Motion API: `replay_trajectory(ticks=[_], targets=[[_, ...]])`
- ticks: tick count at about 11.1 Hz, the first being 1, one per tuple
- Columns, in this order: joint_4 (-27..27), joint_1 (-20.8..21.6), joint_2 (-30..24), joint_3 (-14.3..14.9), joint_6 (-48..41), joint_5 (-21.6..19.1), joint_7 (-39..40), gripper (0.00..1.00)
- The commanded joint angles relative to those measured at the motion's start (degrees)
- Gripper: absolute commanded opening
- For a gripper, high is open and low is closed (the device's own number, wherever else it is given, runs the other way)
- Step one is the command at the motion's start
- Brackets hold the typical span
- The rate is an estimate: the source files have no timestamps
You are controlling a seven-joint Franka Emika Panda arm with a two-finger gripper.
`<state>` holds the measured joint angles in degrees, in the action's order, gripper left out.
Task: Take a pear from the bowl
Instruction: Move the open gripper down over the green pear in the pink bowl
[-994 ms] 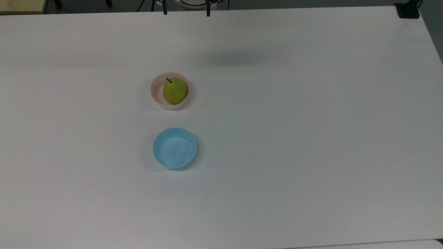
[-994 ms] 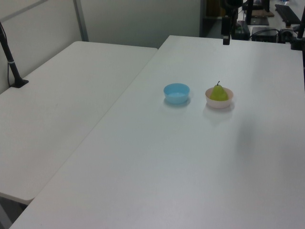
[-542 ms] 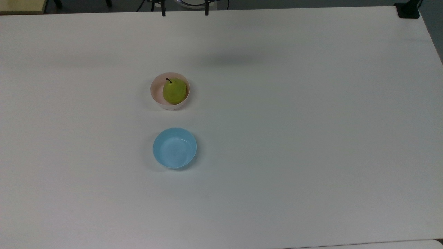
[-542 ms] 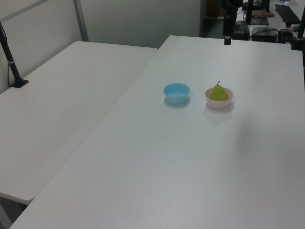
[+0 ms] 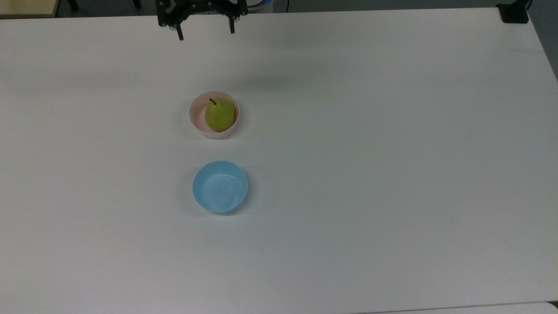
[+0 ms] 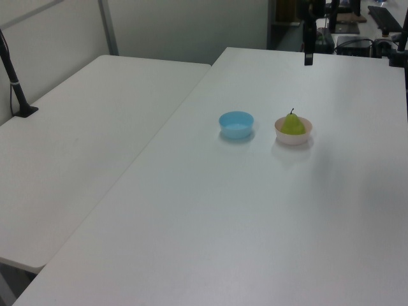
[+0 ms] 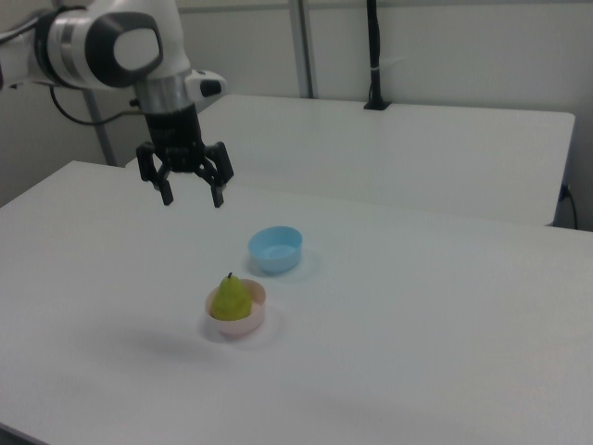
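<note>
1. Top view: the pear [image 5: 220, 115] sits in the pink bowl [image 5: 196, 117], stem up, left of the table's [image 5: 392, 174] middle. The blue bowl [image 5: 220, 186] stands apart from it, nearer the bottom edge. The gripper [image 5: 205, 35] hangs by the top edge, jaws spread wide, holding nothing.
2. Left view: pear [image 6: 292, 124] in pink bowl [image 6: 293, 137], blue bowl [image 6: 236, 124] just beside, toward the left view's left. One dark finger [image 6: 308, 54] hangs near the far edge.
3. Right view: gripper [image 7: 192, 197] open above the table, well apart from pear [image 7: 230, 298], pink bowl [image 7: 243, 324] and blue bowl [image 7: 275, 248].
</note>
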<state>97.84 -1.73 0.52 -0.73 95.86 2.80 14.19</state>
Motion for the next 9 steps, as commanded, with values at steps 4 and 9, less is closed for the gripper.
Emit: replay_trajectory(ticks=[4, 9], targets=[[14.6, -1.4, 1.5, 0.5, 15.8, 0.0, 1.5, 1.0], [14.6, -2.1, 10.8, 0.5, 25.3, 0.9, 1.5, 0.95]])
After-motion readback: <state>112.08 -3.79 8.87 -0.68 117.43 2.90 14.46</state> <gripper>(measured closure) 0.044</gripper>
